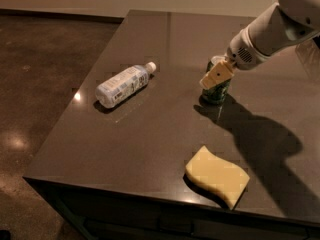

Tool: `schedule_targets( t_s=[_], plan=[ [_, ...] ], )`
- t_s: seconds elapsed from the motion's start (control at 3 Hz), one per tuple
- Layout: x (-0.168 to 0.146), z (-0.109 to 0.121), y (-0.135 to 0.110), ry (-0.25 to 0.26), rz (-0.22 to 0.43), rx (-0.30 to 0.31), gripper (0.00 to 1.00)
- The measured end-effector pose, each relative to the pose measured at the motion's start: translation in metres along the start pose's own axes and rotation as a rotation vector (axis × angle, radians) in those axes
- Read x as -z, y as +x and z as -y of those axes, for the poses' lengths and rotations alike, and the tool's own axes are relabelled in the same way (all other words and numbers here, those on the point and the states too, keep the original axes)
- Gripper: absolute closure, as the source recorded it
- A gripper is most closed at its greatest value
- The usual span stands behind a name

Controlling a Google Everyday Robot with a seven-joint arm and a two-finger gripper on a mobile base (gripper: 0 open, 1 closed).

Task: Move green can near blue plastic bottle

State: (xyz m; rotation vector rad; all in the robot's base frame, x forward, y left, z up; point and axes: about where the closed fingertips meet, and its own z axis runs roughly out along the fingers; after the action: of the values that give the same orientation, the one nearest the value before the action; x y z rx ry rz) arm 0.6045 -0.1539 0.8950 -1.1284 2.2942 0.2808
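The green can [216, 90] stands upright on the dark table [150, 134], right of centre. My gripper [218, 74] comes in from the upper right on a white arm and sits over the can's top, covering its upper front. The blue plastic bottle [122, 85] lies on its side to the left of the can, well apart from it, with its white cap pointing to the far right.
A yellow sponge [217, 175] lies near the table's front edge, in front of the can. The table's left edge drops to a brown floor [35, 84]. The arm's shadow falls on the table at the right.
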Motion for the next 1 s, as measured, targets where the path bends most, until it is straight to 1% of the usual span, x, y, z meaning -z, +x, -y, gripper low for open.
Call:
schedule_targets(
  t_s=[0.33,0.67,1.0],
  plan=[
    [0.0,-0.015,-0.018,-0.038,0.016,0.047,0.87],
    [-0.003,-0.039,-0.043,-0.095,0.04,0.109,1.0],
    [-0.013,-0.063,-0.067,-0.155,0.067,0.161,1.0]
  ],
)
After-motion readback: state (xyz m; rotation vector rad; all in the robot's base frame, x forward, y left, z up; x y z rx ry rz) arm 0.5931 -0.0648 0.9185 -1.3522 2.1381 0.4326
